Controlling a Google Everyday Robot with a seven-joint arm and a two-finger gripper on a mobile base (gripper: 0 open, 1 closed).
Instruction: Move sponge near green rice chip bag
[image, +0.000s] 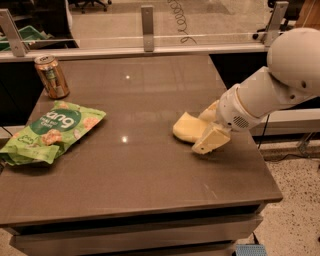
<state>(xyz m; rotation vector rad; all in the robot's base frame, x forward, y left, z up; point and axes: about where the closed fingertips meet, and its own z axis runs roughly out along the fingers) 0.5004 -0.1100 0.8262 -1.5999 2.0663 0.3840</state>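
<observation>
The pale yellow sponge (186, 127) lies flat on the brown table (140, 175), right of centre. My gripper (203, 131) is at the sponge's right end. It is open, with one pale finger (211, 139) on the near side and the other on the far side, and the sponge's right part sits between them. The green rice chip bag (52, 131) lies flat near the table's left edge, far from the sponge.
A gold-brown drink can (51, 76) stands upright at the back left, behind the bag. A glass barrier with metal posts (147, 22) runs along the table's far edge. The table's right edge (267, 170) is just past my arm.
</observation>
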